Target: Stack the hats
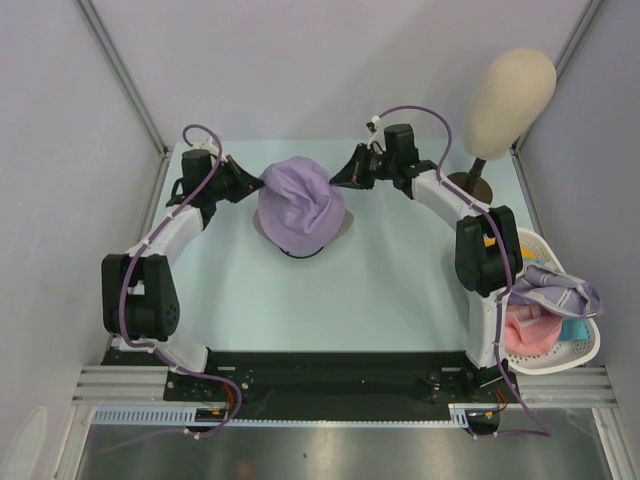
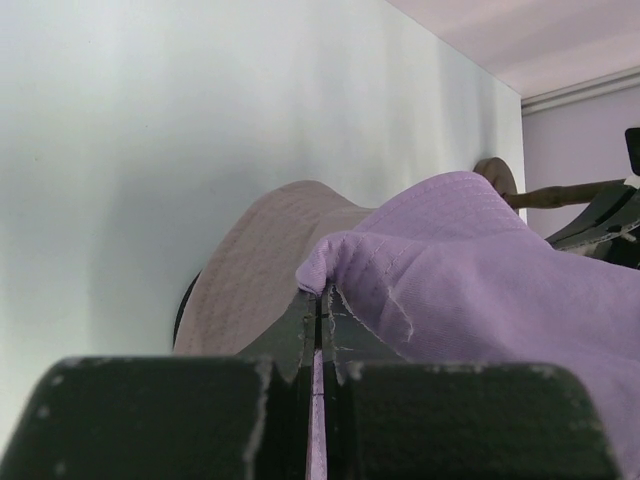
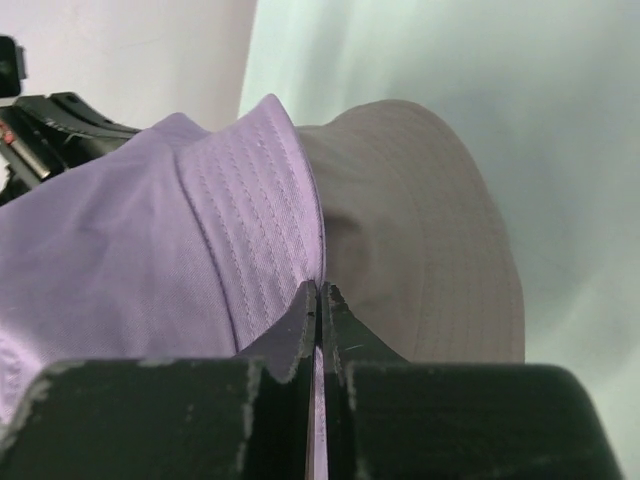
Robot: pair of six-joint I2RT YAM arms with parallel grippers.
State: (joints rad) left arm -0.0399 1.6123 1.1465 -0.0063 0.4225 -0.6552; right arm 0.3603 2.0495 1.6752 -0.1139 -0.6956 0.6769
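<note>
Top view: soft lavender fabric bucket hat (image 1: 300,205) sits mid pale mint desk (image 1: 380,300), atop a pale pinkish-beige hat (image 1: 347,228); left tool (image 1: 258,183) & right tool (image 1: 335,178) at opp. sides of it. Room: grey-lilac walls (image 1: 60,120). Left wrist: tool (image 2: 320,300) pressed together, pinching lavender fabric. Right wrist: tool (image 3: 320,290) likewise, pinching the lavender brim.

Two hats mid-table, one over the other.
The upper hat (image 1: 298,205) lies on the lower hat (image 3: 420,230), just toward 12 o'clock of the table (image 1: 380,300) centre. The left gripper (image 1: 262,183) meets its edge at 9 o'clock, the right gripper (image 1: 333,180) at 2. A mannequin head (image 1: 513,98) stands at the table's 1 o'clock corner; a basket (image 1: 590,345) holding more hats (image 1: 527,330) sits at 4 o'clock.
</note>
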